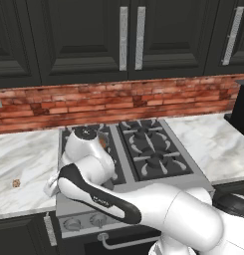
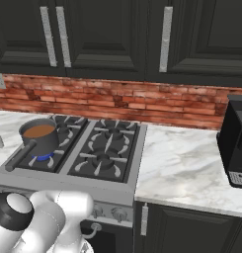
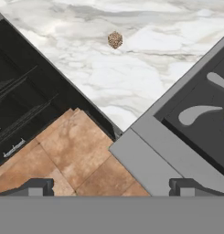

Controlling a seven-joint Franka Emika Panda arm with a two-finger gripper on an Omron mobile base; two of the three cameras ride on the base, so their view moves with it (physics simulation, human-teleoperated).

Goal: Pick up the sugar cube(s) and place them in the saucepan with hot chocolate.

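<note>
While fingers (image 3: pixel 111 186) gape — sugar cube (image 3: pixel 115 39) well beyond.

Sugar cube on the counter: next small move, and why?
Probably carry the open gripper forward over the marble counter toward the brown sugar cube. The cube lies alone, well ahead of the fingertips, which hang past the counter edge above the floor, holding nothing.

Glossy veined marble worktop (image 3: pixel 131 77); rough speckled brown sugar cube (image 3: pixel 115 40); dark matt metal saucepan (image 2: pixel 39 136); rough red brick backsplash (image 2: pixel 117 99).
</note>
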